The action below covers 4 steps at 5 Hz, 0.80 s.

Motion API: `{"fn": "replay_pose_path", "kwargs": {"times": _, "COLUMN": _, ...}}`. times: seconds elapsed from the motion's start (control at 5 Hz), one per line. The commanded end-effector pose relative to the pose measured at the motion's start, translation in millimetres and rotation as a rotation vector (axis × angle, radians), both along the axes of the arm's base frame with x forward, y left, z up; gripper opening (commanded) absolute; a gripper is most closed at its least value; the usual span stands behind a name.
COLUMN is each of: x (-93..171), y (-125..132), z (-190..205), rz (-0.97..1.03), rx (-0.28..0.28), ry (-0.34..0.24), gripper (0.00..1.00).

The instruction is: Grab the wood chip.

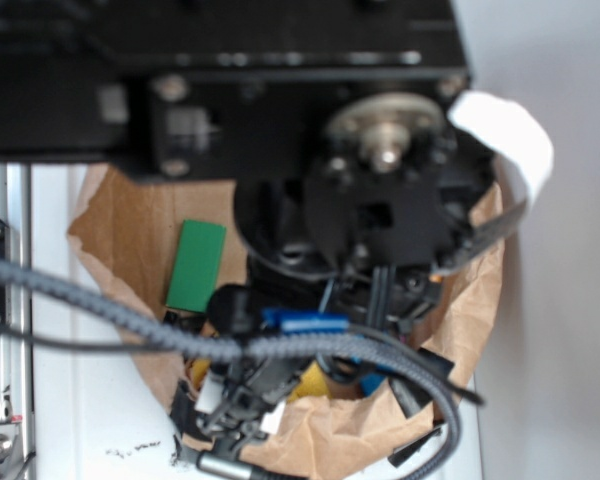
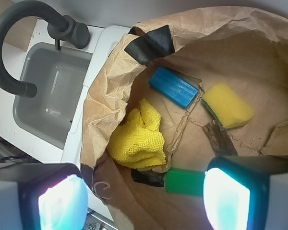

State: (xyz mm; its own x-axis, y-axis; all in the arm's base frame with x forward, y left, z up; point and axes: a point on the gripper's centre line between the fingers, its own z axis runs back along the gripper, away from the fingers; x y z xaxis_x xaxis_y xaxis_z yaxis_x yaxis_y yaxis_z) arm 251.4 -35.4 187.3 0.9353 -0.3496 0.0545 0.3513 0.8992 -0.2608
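The wood chip [image 2: 220, 140] is a dark brown, streaky sliver lying on the brown paper, just below the yellow sponge [image 2: 227, 105]; its lower end passes behind my right finger [image 2: 228, 200]. In the wrist view my gripper [image 2: 141, 203] is open and empty, high above the paper, with the left finger [image 2: 57, 203] over the paper's edge. The chip lies up and to the right of the gap between the fingers. In the exterior view the arm's black body [image 1: 380, 220] hides the chip.
On the torn brown paper [image 2: 259, 52] also lie a blue block [image 2: 174, 86], a crumpled yellow cloth [image 2: 138, 136] and a green flat block [image 2: 184, 181], also seen in the exterior view [image 1: 196, 265]. A grey sink [image 2: 53, 91] with a black faucet [image 2: 24, 28] is at the left.
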Motion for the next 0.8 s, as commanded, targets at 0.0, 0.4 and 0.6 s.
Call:
{"fn": "replay_pose_path", "kwargs": {"times": 0.0, "x": 10.5, "y": 8.3, "z": -8.6, "rz": -0.034, "rx": -0.008, "ry": -0.105, "gripper": 1.00}}
{"fn": "replay_pose_path", "kwargs": {"times": 0.4, "x": 10.5, "y": 44.8, "z": -13.7, "rz": -0.063, "rx": -0.057, "ry": -0.130, "gripper": 1.00}}
{"fn": "replay_pose_path", "kwargs": {"times": 0.6, "x": 13.6, "y": 56.6, "z": -39.9, "rz": -0.040, "rx": 0.028, "ry": -0.102, "gripper": 1.00}}
